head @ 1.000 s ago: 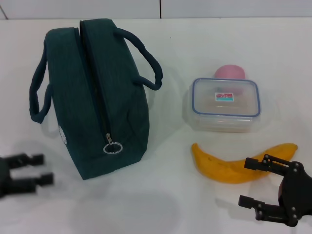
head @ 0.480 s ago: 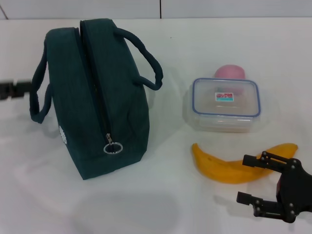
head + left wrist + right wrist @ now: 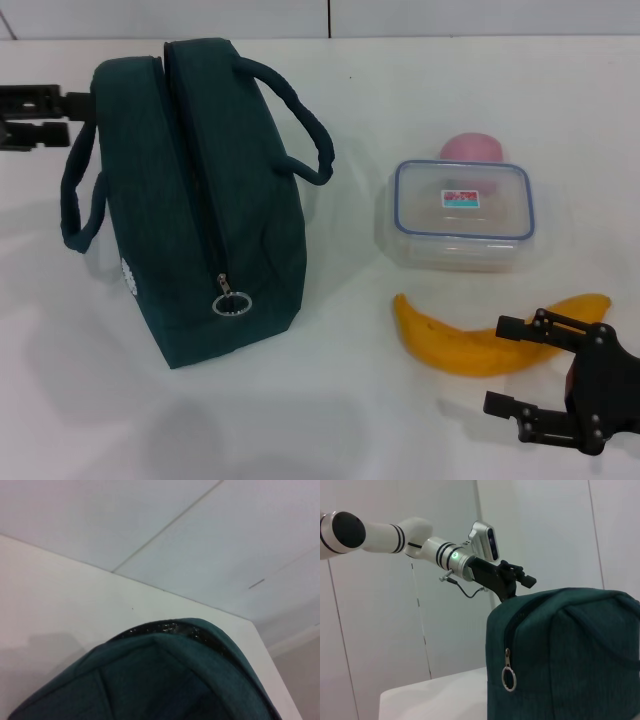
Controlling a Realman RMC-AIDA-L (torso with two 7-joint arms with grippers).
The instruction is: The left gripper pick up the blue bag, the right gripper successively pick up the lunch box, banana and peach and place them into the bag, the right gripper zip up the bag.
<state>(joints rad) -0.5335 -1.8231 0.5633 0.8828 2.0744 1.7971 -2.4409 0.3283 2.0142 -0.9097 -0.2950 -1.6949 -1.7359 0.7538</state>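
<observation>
Your left gripper (image 3: 72, 116) stood with its two black fingers wide apart and held nothing; it sat high at the far left of the head view, fingertips pointing toward the upper back corner of the blue bag (image 3: 195, 200) and close beside the bag's left handle (image 3: 78, 195), though contact could not be confirmed. From the right wrist camera you could see that arm reaching in level from the side, its white segmented links ending in the black gripper (image 3: 517, 580) poised just above the top edge of the bag (image 3: 565, 655). The left wrist camera showed only the rounded top of the bag (image 3: 160, 680) close below it, none of its own fingers. Your right gripper (image 3: 512, 365) was wide apart and empty, low at the near right of the table (image 3: 350, 400), one finger overlapping the banana (image 3: 480, 340) in the head view; touching or not, you could not tell. The bag stood upright at left, zipper open, ring pull (image 3: 230, 300) hanging at its near end. The lunch box (image 3: 462, 212) sat well to the bag's right, lid on, the peach (image 3: 471, 148) just behind it and the banana just in front.
</observation>
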